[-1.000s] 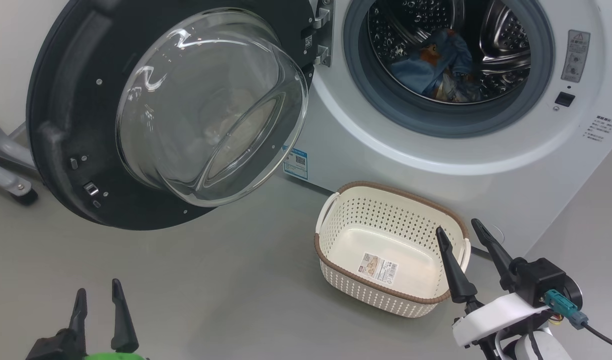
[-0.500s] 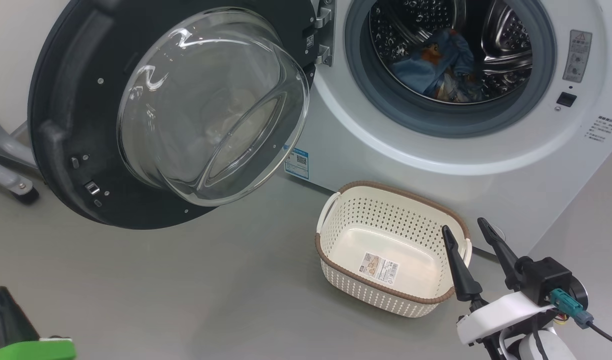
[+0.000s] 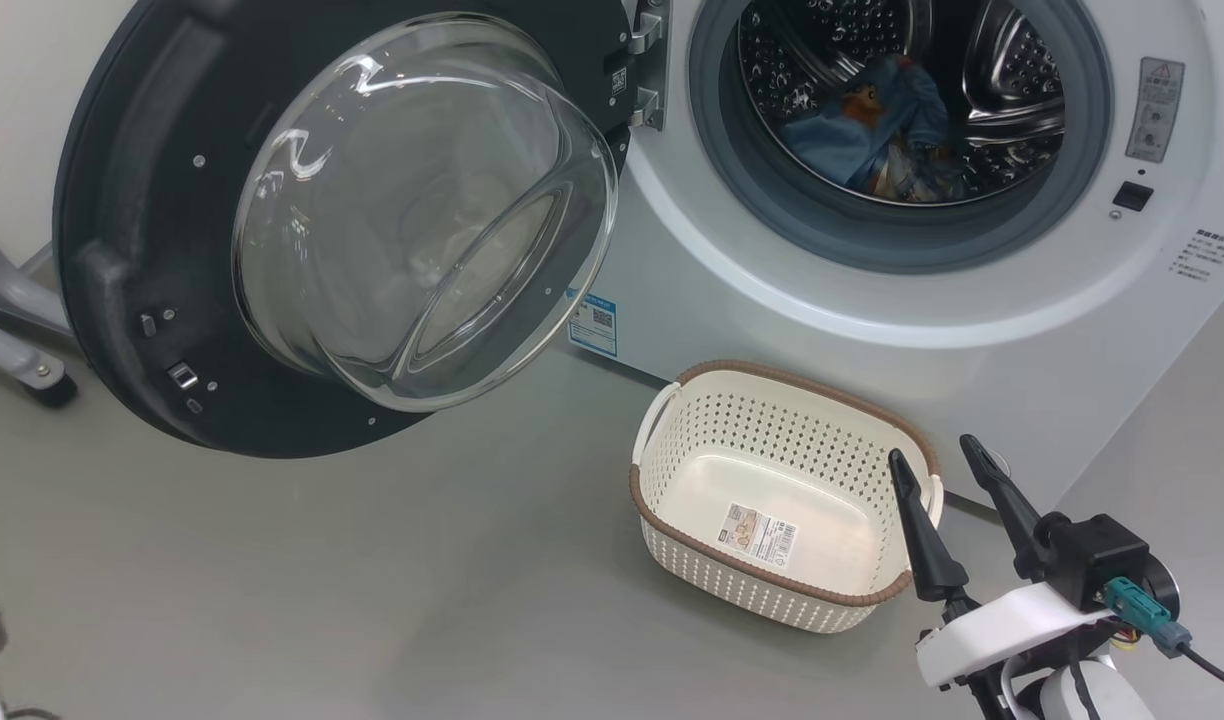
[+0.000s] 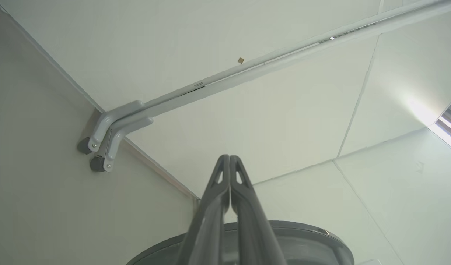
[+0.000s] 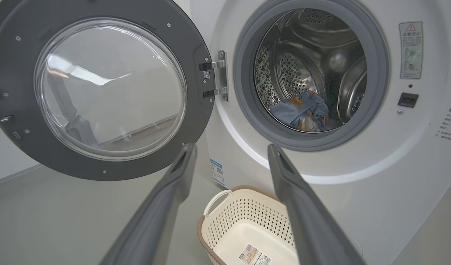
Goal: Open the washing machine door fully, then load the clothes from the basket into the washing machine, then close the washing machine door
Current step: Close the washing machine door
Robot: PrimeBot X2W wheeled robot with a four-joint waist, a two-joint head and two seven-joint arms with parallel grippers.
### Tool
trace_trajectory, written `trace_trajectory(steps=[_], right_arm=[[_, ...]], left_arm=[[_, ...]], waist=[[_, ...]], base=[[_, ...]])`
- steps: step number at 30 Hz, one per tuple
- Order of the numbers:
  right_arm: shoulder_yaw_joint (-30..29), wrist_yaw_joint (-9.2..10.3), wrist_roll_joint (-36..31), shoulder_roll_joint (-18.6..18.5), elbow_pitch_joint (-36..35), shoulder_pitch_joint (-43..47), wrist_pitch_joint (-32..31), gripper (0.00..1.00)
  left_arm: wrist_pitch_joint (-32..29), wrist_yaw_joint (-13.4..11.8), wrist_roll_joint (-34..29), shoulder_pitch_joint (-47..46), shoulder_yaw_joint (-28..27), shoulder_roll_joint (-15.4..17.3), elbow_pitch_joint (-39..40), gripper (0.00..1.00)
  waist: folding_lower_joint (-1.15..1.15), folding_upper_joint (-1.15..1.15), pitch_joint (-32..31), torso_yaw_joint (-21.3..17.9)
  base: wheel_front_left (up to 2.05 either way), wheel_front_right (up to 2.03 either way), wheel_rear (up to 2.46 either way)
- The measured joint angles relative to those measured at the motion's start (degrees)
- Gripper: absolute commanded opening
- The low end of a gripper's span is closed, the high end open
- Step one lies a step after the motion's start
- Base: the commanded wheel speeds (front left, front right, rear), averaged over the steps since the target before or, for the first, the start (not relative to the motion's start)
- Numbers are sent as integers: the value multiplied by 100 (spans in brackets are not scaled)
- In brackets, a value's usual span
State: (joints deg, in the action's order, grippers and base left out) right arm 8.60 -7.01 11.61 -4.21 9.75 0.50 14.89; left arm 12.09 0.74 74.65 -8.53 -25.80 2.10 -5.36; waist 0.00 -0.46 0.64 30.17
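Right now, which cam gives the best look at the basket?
Head view: nearly the whole basket sits in frame, empty, label on its bottom visible. Right wrist view cuts it off at the bottom edge, partly behind the right end effector. Left wrist view faces wall panels instead.

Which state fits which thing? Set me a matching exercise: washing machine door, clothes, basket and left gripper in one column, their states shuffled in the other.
1. washing machine door
2. clothes
3. basket
4. left gripper

A. empty, on the floor
B. shut on nothing
C. swung open
D. lying in the drum

Pairs: 1-C, 2-D, 3-A, 4-B.
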Motion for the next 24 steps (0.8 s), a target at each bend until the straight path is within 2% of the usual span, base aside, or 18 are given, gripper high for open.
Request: trace_trajectory(steps=[5,7,8,14,20,24], right_arm=[[-35,0,0,4,0,8,0,100],[75,0,0,7,27,11,0,100],[75,0,0,7,27,11,0,100],[231,0,-2,23,83,94,0,100],[233,0,-12,-58,113,143,0,100],[120,0,-13,-131,77,179,0,100]], left_arm=[[-294,-36,602,-465,-394,255,-383,0],[-495,-85,979,-782,-678,492,-612,0],[-495,-85,979,-782,-678,492,-612,0],[-794,-187,1074,-967,-984,1165,-1102,0],[-1011,-236,1191,-1195,-1146,1543,-1429,0],[-1285,-230,1529,-1472,-1218,1627,-1505,0]], waist=[[0,0,-11,-18],[0,0,-28,-66],[0,0,-28,-66],[0,0,-39,-296],[0,0,-11,-579],[0,0,69,-732]], base=[[0,0,0],[0,0,0],[0,0,0],[0,0,0],[0,0,0],[0,0,0]])
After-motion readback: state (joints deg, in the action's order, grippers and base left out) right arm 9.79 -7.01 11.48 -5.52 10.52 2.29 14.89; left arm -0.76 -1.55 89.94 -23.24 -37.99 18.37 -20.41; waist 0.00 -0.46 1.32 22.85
